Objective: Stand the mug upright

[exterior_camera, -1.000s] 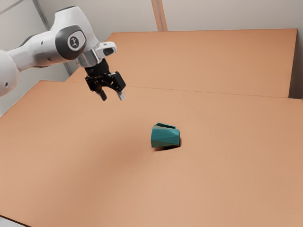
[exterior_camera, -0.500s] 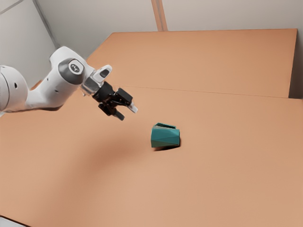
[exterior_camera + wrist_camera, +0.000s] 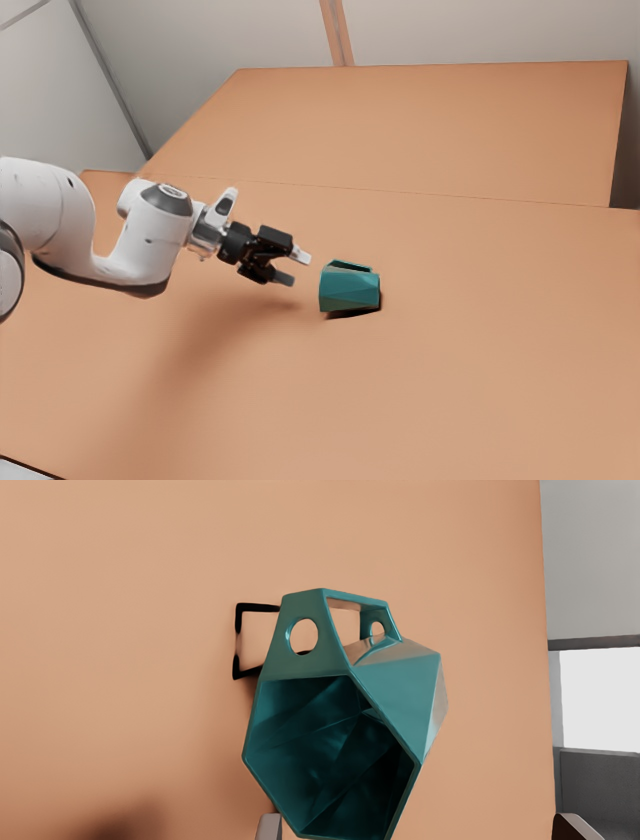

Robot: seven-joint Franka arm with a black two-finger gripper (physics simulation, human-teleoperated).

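Note:
The teal faceted mug (image 3: pixel 349 290) lies on its side on the table, near the middle of the exterior view. My gripper (image 3: pixel 298 269) is low over the table, just to the mug's left in that view, fingers spread and pointing toward it. In the wrist view the mug (image 3: pixel 330 750) turns its hollow mouth to the camera, its angular handle with round holes standing off one side. The gripper (image 3: pixel 413 826) is open there, one fingertip close by the mug's rim and the other well apart from it. Whether that fingertip touches the rim I cannot tell.
The orange-tan table (image 3: pixel 480 380) stretches around the mug. Behind it in the exterior view rises a panel (image 3: pixel 430 130) of the same colour. A table edge runs along one side of the wrist view, with grey and white surfaces beyond.
My arm has come down and toward the exterior view's right, and the hand has tilted from pointing downward to nearly level, beside the mug. The mug has stayed where it was.

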